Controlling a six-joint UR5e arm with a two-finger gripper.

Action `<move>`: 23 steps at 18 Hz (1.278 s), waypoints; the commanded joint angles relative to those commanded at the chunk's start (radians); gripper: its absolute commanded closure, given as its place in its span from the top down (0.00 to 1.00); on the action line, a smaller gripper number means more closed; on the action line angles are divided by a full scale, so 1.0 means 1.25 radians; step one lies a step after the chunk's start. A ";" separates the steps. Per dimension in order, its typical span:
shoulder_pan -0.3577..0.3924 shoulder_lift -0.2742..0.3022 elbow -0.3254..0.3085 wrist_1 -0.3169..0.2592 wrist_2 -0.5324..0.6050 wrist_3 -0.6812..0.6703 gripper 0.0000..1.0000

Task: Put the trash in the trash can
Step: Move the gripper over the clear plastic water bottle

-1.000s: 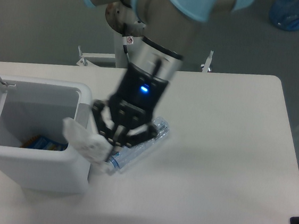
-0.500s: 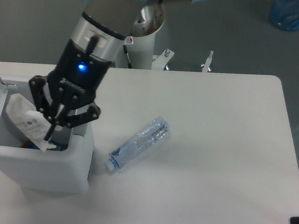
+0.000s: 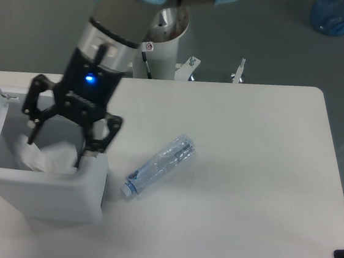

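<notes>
At lower left, the black two-finger gripper (image 3: 57,145) hangs spread wide over the boxy white plastic bin (image 3: 61,188) (crumpled white wad (image 3: 49,157) inside); the crushed clear plastic bottle (image 3: 159,165) lies mid-frame.

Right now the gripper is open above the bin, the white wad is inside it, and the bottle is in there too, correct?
Not quite. The bottle is not in the bin; the camera view shows it lying on the table beside it. The rest holds: the gripper is open above the bin and the white wad is inside.
</notes>
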 joint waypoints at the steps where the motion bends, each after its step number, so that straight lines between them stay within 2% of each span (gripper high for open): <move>1: 0.026 -0.005 -0.001 0.000 0.000 0.012 1.00; 5: 0.102 -0.058 -0.002 0.000 0.002 0.071 1.00; 7: 0.115 -0.076 -0.007 -0.002 0.004 0.103 1.00; 10: 0.114 -0.099 -0.049 -0.013 0.037 0.157 1.00; 14: 0.096 -0.098 -0.134 -0.028 0.188 0.284 1.00; 17: 0.078 -0.104 -0.183 -0.067 0.199 0.401 1.00; 23: 0.035 -0.140 -0.218 -0.067 0.232 0.421 1.00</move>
